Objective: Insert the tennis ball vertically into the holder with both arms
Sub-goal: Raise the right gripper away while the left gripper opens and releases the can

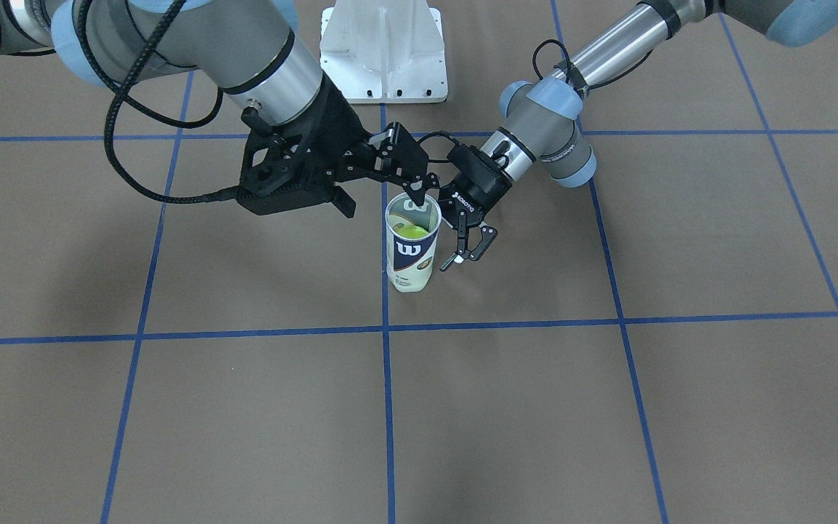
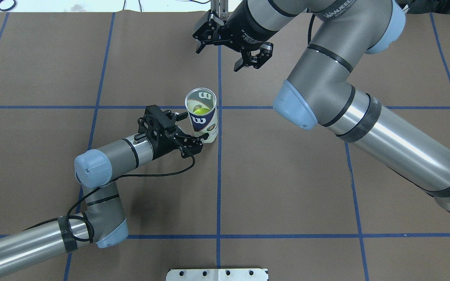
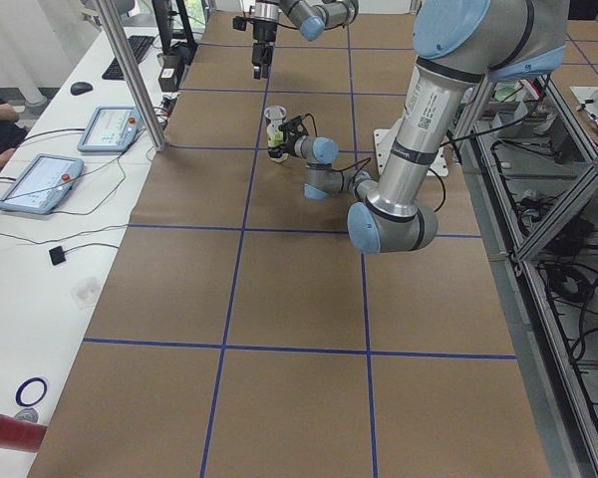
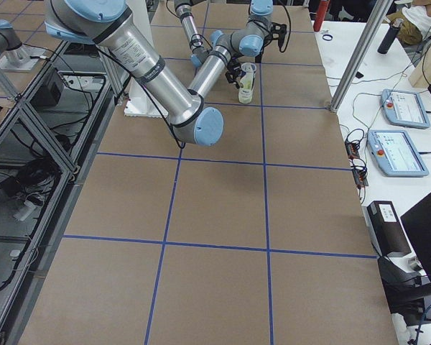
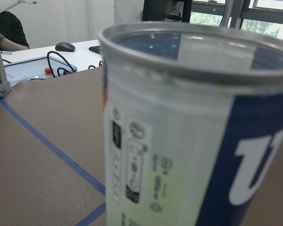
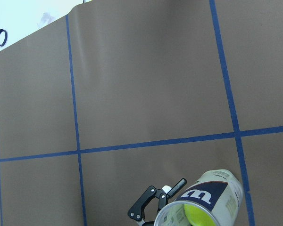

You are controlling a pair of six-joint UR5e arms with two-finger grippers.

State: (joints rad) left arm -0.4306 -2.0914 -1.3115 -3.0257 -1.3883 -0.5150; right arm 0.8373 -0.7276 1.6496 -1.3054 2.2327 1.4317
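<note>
The left end effector [image 1: 468, 249] is spread wide, set low beside the holder [image 2: 202, 124]. Its fingertips flank the tube's lower wall, but whether they touch it cannot be told. The right end effector [image 2: 217, 59] hangs higher up, apart from the tube, its fingers also parted and gripping nothing. The holder stands upright on the desk [image 2: 287, 175] at a crossing of blue tape lines [image 2: 219, 187] — long axis vertical, open metal-rimmed mouth pointing up. A yellow-green tennis ball [image 2: 199, 111] sits inside it, visible through the mouth.
</note>
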